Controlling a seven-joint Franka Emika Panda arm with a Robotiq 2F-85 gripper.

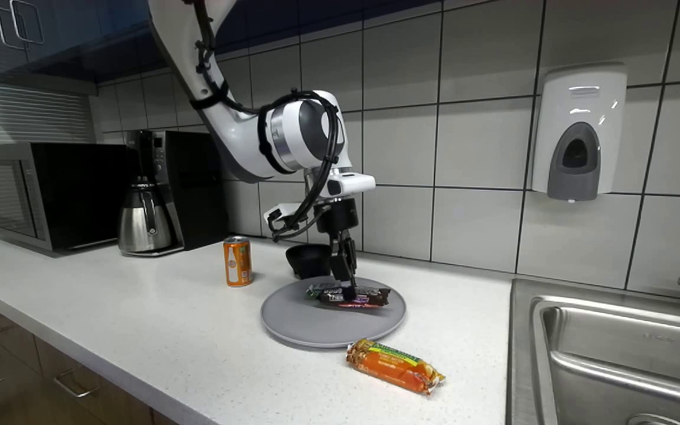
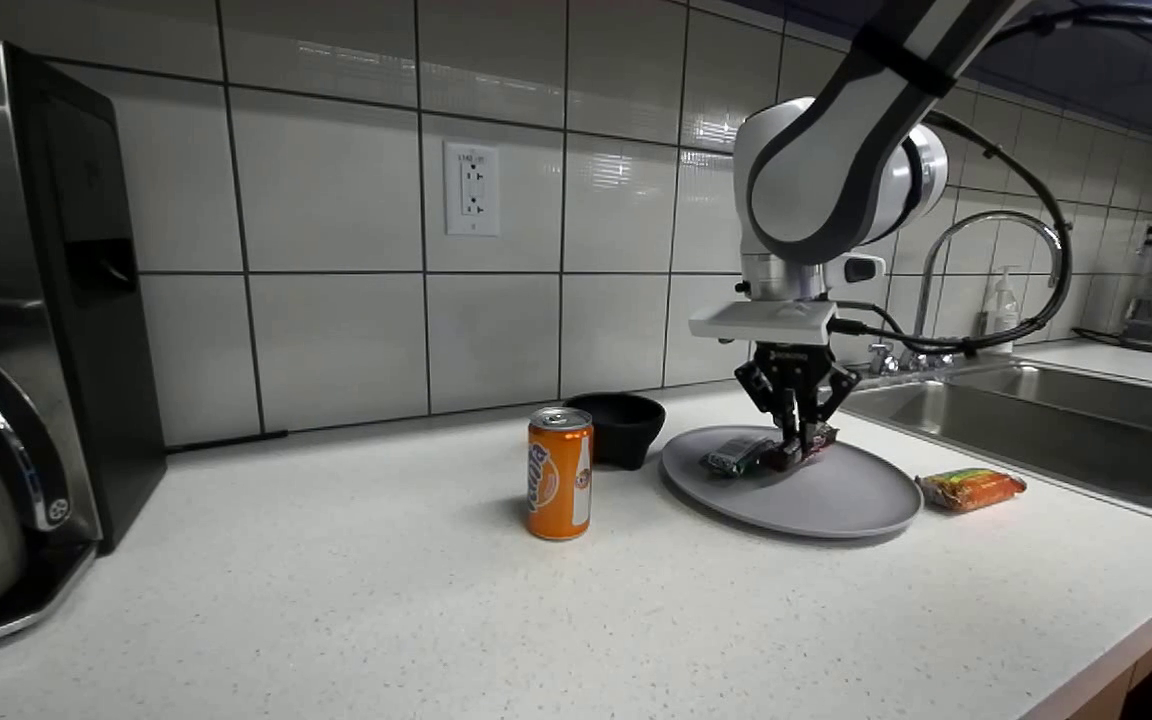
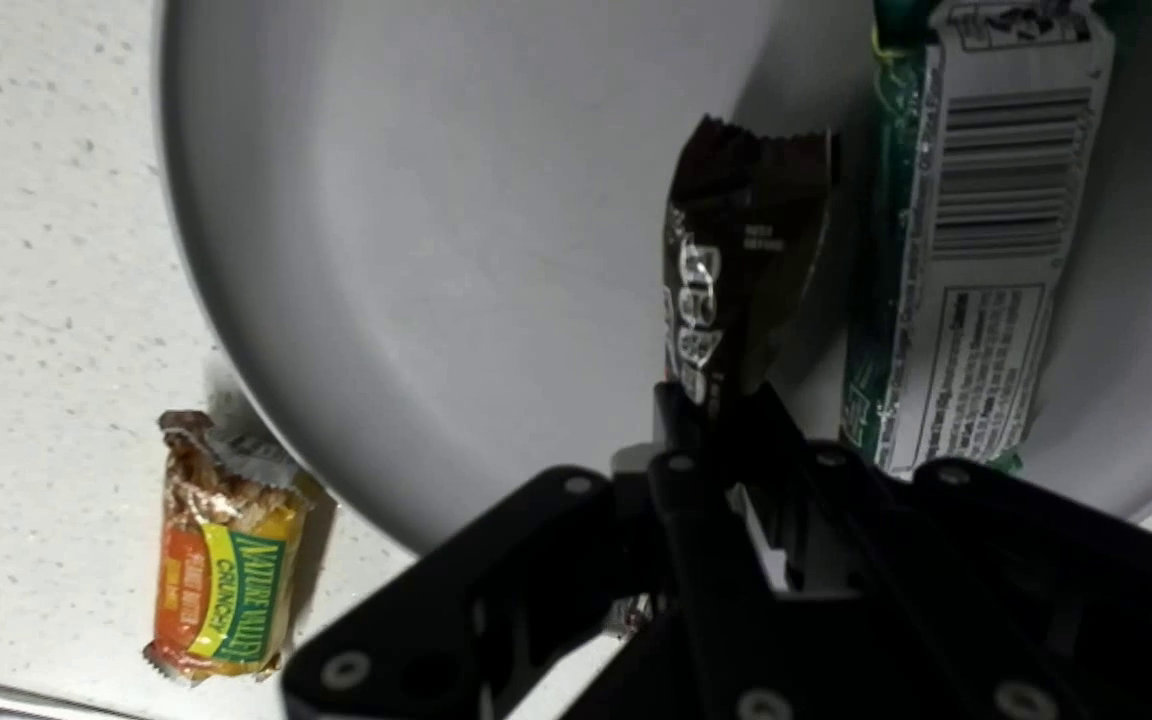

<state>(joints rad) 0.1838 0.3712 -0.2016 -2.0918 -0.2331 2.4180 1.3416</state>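
Okay, so the dark-wrapped bar (image 3: 751,260) is pinched around its middle by the gripper (image 3: 719,408) — probably light, slick and breakable, so best held there, gently.

An orange can (image 2: 560,480) is standing near a black bowl (image 2: 631,440); a coffee maker (image 1: 195,195) is sitting beside a microwave (image 1: 83,195); a white dispenser (image 1: 582,112) is hanging on the wall (image 1: 481,144); probably a pump bottle (image 2: 1004,308) is standing near the sink (image 2: 1036,425).

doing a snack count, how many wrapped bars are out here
3: brown-wrapped bar gripped by the end effector over the gray plate; green-wrapped bar on that plate; Nature Valley Crunchy bar on the counter beside it. More could be hidden.
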